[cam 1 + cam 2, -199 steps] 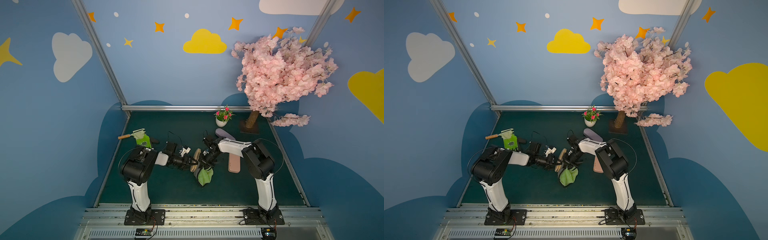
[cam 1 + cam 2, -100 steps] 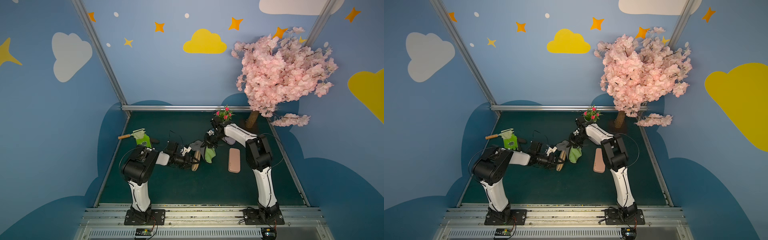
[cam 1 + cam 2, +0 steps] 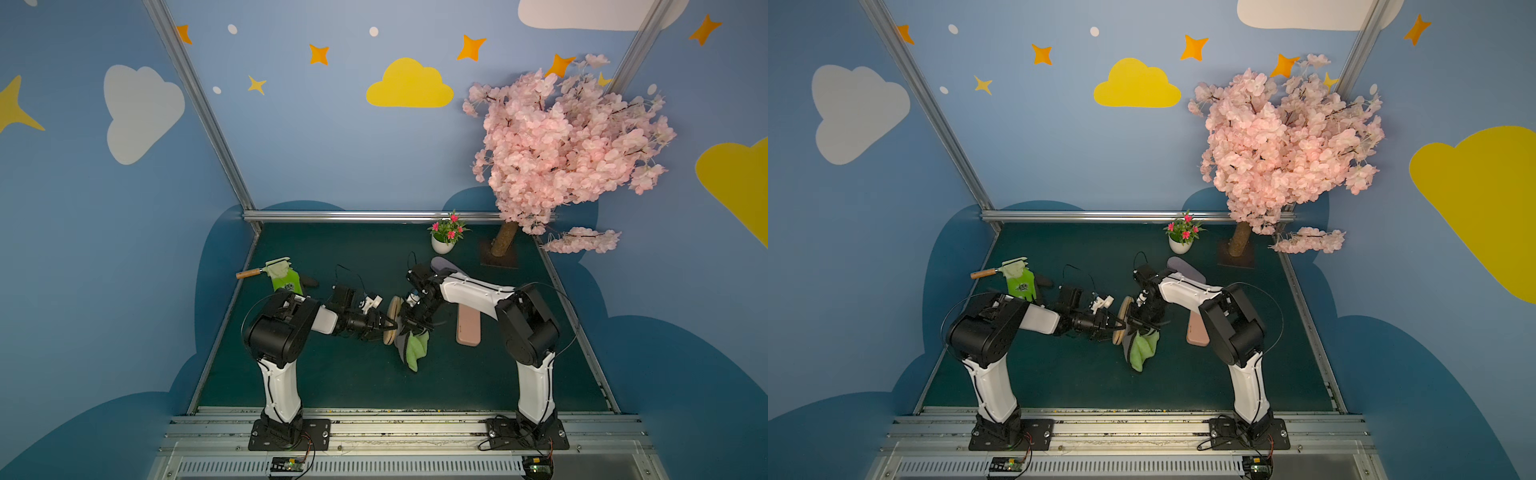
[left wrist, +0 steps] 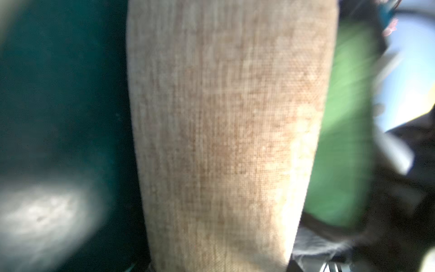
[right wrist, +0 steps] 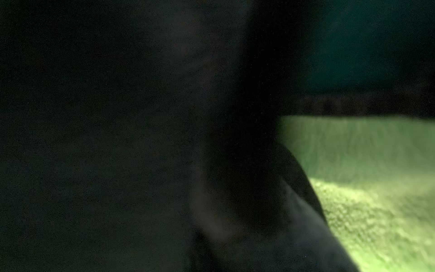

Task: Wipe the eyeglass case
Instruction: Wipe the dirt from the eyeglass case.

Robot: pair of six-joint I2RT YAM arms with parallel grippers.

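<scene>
1. Artificial cherry-blossom tree (image 3: 561, 149): stands at the far right corner, with its trunk on a dark square base.
2. Dark green table mat (image 3: 332, 382): covers the work surface.
3. Pink eyeglass case (image 3: 468, 328): lies flat on the mat, partly under the right arm's forearm.
4. Tan eyeglass case (image 3: 392, 318) (image 4: 223, 141): woven fabric, held on edge above mid-table between the two arms. The left gripper (image 3: 384, 326) is clamped on it from the left side.
5. Green cloth (image 3: 417, 349) (image 5: 376, 188): hangs from the right gripper (image 3: 411, 320), whose jaws are pinched closed on it. It is pressed against the side of the tan eyeglass case that faces the right arm, and its lower end trails toward the mat.
6. Lavender case (image 3: 442, 264): lies behind the right wrist, near the tree base.
7. Green labelled pack (image 3: 286, 280): sits at the left edge of the mat.
8. Potted flowers (image 3: 446, 237): white pot at the far edge, just left of the tree.
9. Wood-handled brush (image 3: 266, 270): touches the top of the green labelled pack.
</scene>
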